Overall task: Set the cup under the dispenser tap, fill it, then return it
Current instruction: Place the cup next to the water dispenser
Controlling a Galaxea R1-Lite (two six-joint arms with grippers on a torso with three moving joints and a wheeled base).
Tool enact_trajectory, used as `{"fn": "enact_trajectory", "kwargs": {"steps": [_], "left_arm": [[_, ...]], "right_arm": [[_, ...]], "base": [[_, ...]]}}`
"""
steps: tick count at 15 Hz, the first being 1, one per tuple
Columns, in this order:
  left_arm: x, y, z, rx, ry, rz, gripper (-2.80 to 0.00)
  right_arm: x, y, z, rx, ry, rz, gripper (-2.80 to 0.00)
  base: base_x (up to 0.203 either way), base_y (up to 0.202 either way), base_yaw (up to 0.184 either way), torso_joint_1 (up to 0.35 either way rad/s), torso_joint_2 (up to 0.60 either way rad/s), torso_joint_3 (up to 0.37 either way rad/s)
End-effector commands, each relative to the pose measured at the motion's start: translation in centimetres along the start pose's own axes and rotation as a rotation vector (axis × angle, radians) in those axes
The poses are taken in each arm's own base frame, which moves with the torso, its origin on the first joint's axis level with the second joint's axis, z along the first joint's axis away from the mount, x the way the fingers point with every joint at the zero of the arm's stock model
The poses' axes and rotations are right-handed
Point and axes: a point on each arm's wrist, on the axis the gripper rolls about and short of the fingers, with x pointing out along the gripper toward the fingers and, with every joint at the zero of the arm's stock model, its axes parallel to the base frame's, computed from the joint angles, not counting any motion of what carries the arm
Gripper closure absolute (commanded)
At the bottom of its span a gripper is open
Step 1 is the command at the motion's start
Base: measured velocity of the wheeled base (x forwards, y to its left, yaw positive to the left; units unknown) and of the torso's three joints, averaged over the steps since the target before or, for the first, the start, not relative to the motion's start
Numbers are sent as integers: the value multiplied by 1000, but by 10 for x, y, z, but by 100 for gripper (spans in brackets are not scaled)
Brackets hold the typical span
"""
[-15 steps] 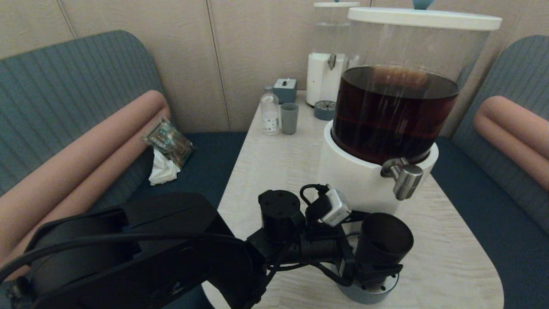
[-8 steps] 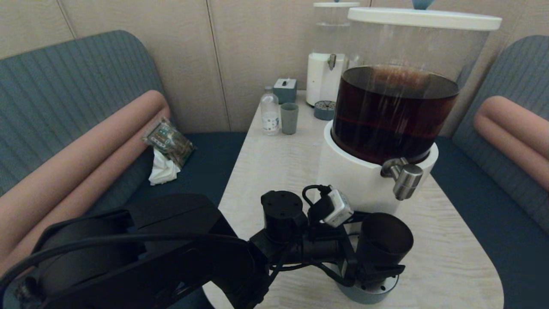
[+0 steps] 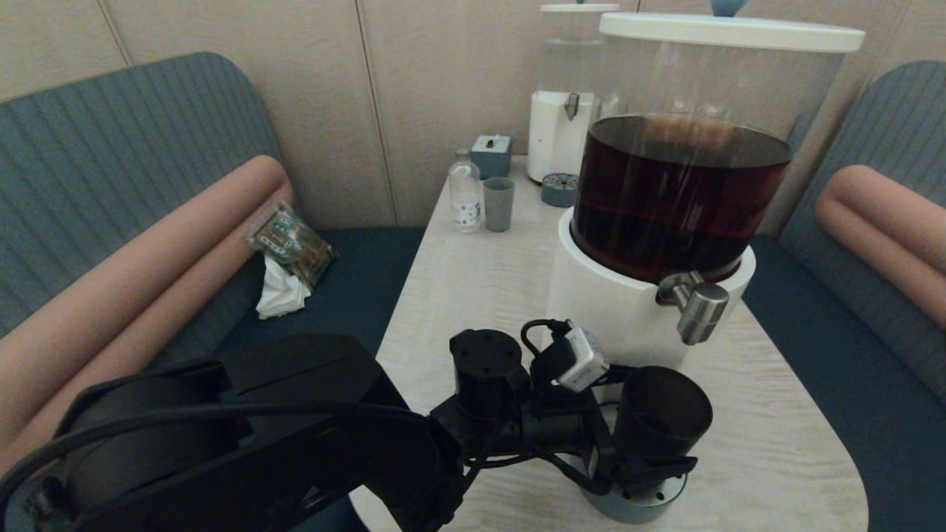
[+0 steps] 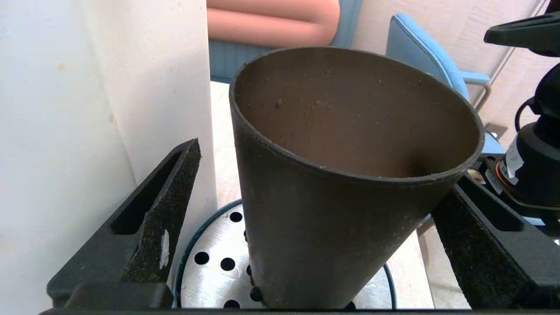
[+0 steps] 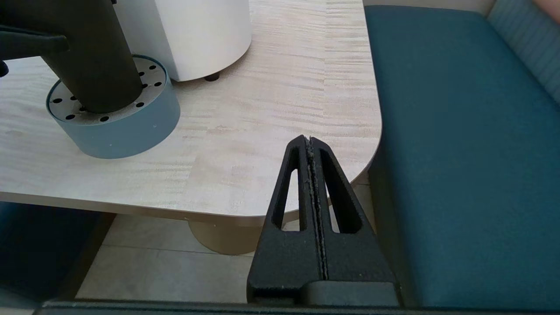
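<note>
Your left gripper [image 3: 641, 462] brackets the cup [image 3: 660, 414], which stands upright on the perforated steel top of the grey-blue drip tray [image 3: 641, 502] at the near end of the table [image 3: 473, 281], just in front of the big dispenser's white base [image 3: 613, 310]. In the left wrist view the fingers [image 4: 162, 218] are spread: one stands clear of the cup's wall with a gap showing, while the other sits right at the wall below the rim, and you cannot tell whether it touches. The cup [image 4: 341, 175] looks empty, with small droplets inside. The dispenser tap [image 3: 698, 310] hangs above and slightly beyond the cup's mouth, so judge the alignment before you let go entirely; if the spout's line falls near the far rim, nudge the cup toward the base while the fingers are beside it. When you withdraw, back the gripper straight away so neither finger drags the tapered wall and tips the tumbler off the tray. Your right gripper [image 5: 313, 151] is parked off the table's near right corner, fingers pressed together on nothing. No readable writing or brand shows; the small bottle [image 3: 465, 193] at the far end carries a label too small to read.
</note>
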Motion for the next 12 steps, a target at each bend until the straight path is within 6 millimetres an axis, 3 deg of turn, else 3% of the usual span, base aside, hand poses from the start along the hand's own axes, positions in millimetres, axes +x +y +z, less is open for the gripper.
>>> {"fn": "enact_trajectory", "kwargs": {"steps": [1,12], "left_arm": [[0,-1,2,6,-7,-7,-280],[4,-3,-3,11,-1,-5,-280]], "right_arm": [[0,0,0,0,2,0,0],[0,0,0,0,2,-1,0]], "base": [[0,0,0,0,0,0],[0,0,0,0,0,0]]}}
